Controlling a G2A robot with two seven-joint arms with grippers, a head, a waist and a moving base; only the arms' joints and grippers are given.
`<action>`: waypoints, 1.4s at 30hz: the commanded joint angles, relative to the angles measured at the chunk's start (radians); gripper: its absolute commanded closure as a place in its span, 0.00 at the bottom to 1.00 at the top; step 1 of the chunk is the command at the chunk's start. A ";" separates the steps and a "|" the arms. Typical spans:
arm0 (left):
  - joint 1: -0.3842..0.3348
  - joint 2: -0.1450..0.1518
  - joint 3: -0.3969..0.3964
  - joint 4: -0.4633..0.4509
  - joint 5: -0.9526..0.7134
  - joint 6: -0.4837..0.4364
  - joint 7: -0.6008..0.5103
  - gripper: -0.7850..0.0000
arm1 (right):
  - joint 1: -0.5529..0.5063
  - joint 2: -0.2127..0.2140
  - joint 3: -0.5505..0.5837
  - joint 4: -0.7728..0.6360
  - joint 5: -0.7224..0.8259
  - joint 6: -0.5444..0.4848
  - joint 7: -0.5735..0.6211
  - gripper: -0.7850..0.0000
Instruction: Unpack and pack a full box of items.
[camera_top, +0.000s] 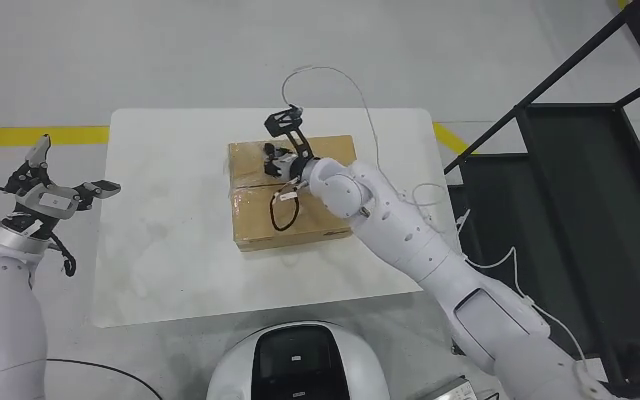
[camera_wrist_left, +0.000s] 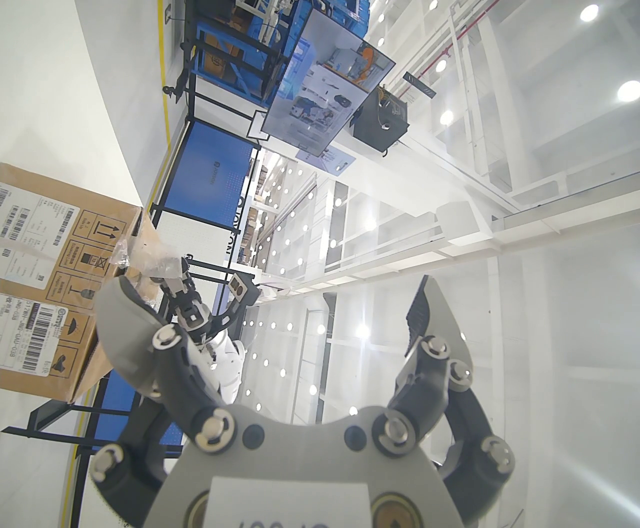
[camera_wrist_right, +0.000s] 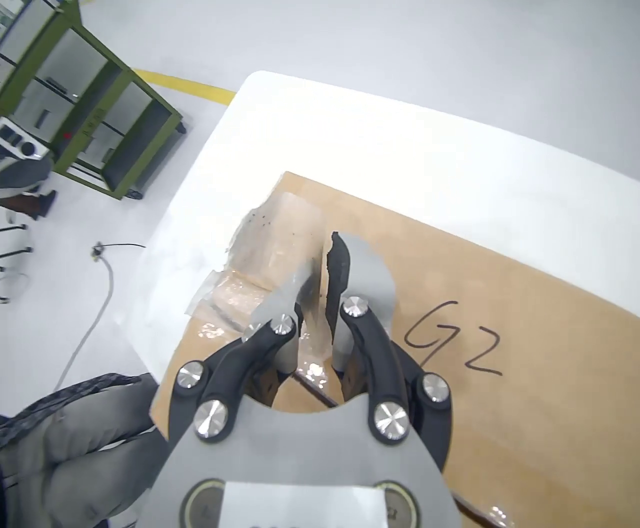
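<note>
Right tool (camera_wrist_right: 320, 265): the fingers are closing almost together and are pinching a strip of clear tape (camera_wrist_right: 280, 230). The strip is lifting off the top of the box (camera_wrist_right: 500, 325) and crumpling above the fingertips. In the top view this tool (camera_top: 275, 155) is sitting over the upper middle of the box (camera_top: 255, 215), at the seam between the flaps.

Left tool (camera_wrist_left: 270, 300): the fingers are standing wide apart, gripping nothing and touching nothing. In the top view it (camera_top: 70, 170) is hanging at the left edge of the frame, off the tabletop (camera_top: 170, 220) and well apart from the box.

Box: brown cardboard with flaps down, lying at the centre of the top view with a handwritten mark on its lid. In the left wrist view its labelled side (camera_wrist_left: 50, 260) is showing at centre left, with the crumpled tape (camera_wrist_left: 145, 255) rising at its corner.

Tabletop (camera_wrist_right: 400, 150): white with rounded corners, carrying the box.

Room: grey floor (camera_top: 400, 50), with a yellow line (camera_top: 50, 135) running at the left of the top view. A dark stair frame (camera_top: 560, 170) is standing at the right. A green rack (camera_wrist_right: 90, 115) is showing in the upper left of the right wrist view. A screen (camera_wrist_left: 325, 85) is hanging in the upper middle of the left wrist view
</note>
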 joint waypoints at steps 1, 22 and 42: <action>0.000 0.000 0.000 0.000 0.000 0.000 0.000 0.00 | -0.017 0.011 0.052 -0.008 0.086 -0.057 0.046 1.00; 0.000 0.000 0.000 0.000 0.000 0.000 0.000 0.00 | -0.097 0.064 0.297 -0.003 0.631 0.019 0.474 1.00; 0.000 0.000 0.000 0.000 0.000 0.000 0.000 0.00 | -0.234 0.099 0.400 -0.065 0.674 0.063 0.389 1.00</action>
